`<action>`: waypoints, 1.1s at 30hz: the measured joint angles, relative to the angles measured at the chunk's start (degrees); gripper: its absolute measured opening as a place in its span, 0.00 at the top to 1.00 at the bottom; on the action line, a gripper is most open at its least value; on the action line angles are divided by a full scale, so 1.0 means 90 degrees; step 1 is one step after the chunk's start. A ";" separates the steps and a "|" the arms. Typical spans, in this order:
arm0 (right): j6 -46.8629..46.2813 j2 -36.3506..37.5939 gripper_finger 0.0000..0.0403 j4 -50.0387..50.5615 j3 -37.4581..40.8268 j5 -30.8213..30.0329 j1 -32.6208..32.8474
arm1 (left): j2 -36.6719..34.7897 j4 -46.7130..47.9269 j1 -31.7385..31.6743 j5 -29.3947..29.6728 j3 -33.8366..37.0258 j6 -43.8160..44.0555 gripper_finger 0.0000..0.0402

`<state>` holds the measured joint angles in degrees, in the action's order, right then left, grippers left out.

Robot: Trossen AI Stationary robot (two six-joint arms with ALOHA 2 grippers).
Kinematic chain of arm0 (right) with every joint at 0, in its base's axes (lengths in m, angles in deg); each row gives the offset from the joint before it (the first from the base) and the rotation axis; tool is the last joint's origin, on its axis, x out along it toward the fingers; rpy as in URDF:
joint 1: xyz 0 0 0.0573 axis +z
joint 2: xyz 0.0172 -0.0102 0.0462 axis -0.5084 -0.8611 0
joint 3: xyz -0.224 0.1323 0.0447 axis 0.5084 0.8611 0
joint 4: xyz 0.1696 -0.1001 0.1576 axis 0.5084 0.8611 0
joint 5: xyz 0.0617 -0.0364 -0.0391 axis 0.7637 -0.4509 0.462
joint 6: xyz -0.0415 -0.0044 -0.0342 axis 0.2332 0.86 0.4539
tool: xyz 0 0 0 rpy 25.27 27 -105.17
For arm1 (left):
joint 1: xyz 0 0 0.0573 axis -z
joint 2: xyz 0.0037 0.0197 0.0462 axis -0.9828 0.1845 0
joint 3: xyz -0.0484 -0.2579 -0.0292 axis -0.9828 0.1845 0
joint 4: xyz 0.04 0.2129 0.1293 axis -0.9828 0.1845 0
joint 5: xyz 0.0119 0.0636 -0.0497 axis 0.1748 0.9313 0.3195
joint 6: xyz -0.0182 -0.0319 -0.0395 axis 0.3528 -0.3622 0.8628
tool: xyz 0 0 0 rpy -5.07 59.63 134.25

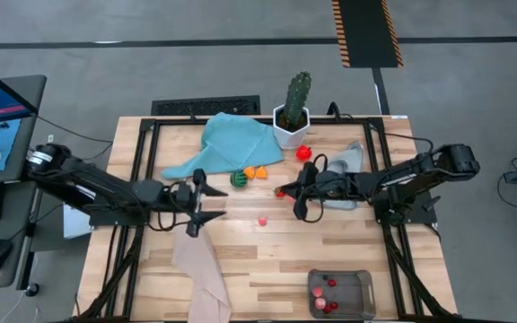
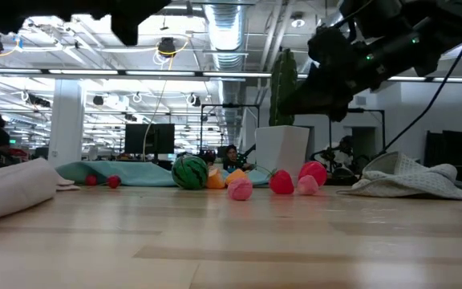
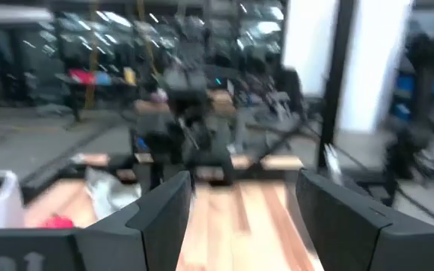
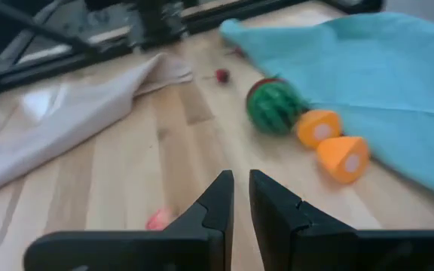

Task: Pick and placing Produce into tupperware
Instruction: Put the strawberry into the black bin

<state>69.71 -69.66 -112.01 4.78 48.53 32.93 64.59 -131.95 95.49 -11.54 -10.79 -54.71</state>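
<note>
Slatted wood table [image 1: 240,260], round striped ball [image 1: 238,178], grey tub [image 1: 363,285]

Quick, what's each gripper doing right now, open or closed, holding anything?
Left gripper: open, holding nothing.
Right gripper: nearly closed, nothing visible between its fingers.

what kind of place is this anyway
Probably a robotics lab in an open-plan industrial hall: a wooden table on a dark frame, exposed ceiling ducts with strip lights, and monitors with people seated behind.
</note>
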 joint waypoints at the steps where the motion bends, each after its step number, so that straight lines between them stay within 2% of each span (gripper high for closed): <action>1: 0.0057 0.0000 0.83 0.0041 0.0000 0.0117 0.0002 | -0.0111 0.0160 0.0022 -0.0077 0.0071 0.0015 0.43; 3: 0.0008 0.0000 0.83 0.0066 0.0000 0.0144 -0.0007 | -0.0330 0.0311 0.0074 -0.0019 0.0211 0.0132 0.43; 6: -0.0167 0.0000 0.83 0.0326 -0.0060 0.0189 -0.0083 | -0.0529 0.0345 0.0085 0.0511 0.0438 0.0490 0.43; 10: -0.0132 -0.0013 0.83 0.1980 -0.0726 0.0226 -0.0252 | -0.0644 0.0582 0.0075 0.1113 0.0578 0.0798 0.43; 14: 0.0051 -0.0280 0.83 0.3468 -0.1604 0.0208 -0.0320 | -0.0647 0.0617 0.0075 0.1113 0.0578 0.0839 0.43; 18: 0.0259 -0.0705 0.77 0.3761 -0.2222 0.0538 -0.0308 | -0.0645 0.0676 0.0075 0.1152 0.0578 0.0989 0.43; 26: 0.0639 -0.1663 0.53 0.3756 -0.2716 0.0685 -0.0396 | -0.0638 0.0918 0.0083 0.1055 0.0578 0.1256 0.43; 29: 0.0649 -0.1891 0.49 0.3652 -0.2766 0.0683 -0.0489 | -0.0638 0.0909 0.0083 0.1051 0.0578 0.1258 0.43; 33: 0.0709 -0.2078 0.49 0.3675 -0.2761 0.0685 -0.0643 | -0.0638 0.0924 0.0083 0.1046 0.0578 0.1258 0.43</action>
<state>76.09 -88.37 -78.93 -20.08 54.70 27.14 58.85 -123.63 96.23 -2.12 -5.59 -43.39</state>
